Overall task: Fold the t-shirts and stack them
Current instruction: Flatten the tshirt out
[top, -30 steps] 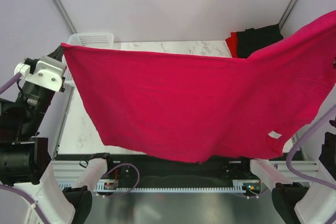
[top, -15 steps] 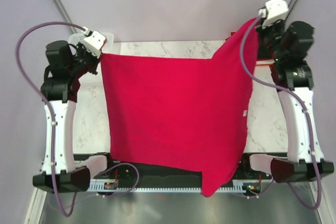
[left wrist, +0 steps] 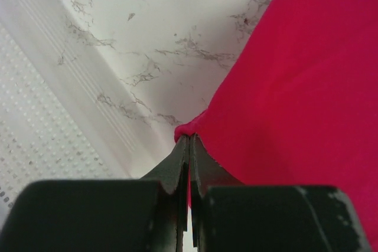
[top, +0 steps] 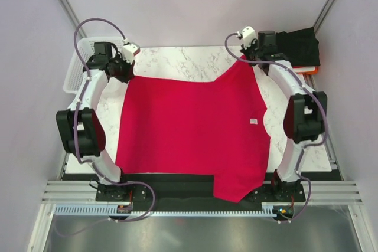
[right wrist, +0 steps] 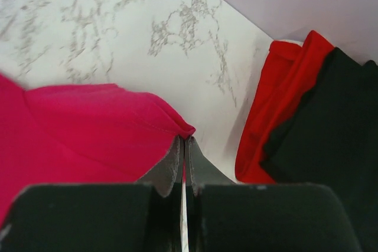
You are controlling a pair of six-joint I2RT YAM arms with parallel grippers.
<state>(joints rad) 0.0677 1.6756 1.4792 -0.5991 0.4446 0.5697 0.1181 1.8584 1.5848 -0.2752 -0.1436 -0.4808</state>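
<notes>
Across the white marbled table (top: 177, 57), the soft crimson-pink cloth t-shirt (top: 189, 128), held up in the air a moment ago, is now being laid out, its near-right part overhanging the near edge and its far corners pinched by the left gripper (left wrist: 188, 146) and right gripper (right wrist: 183, 144), still off the table.

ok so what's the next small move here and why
Probably keep both grippers shut and lower the far corners to lay the shirt out: the left gripper and right gripper are each shut on a far corner of the crimson t-shirt, whose far part still hangs in the air.
</notes>
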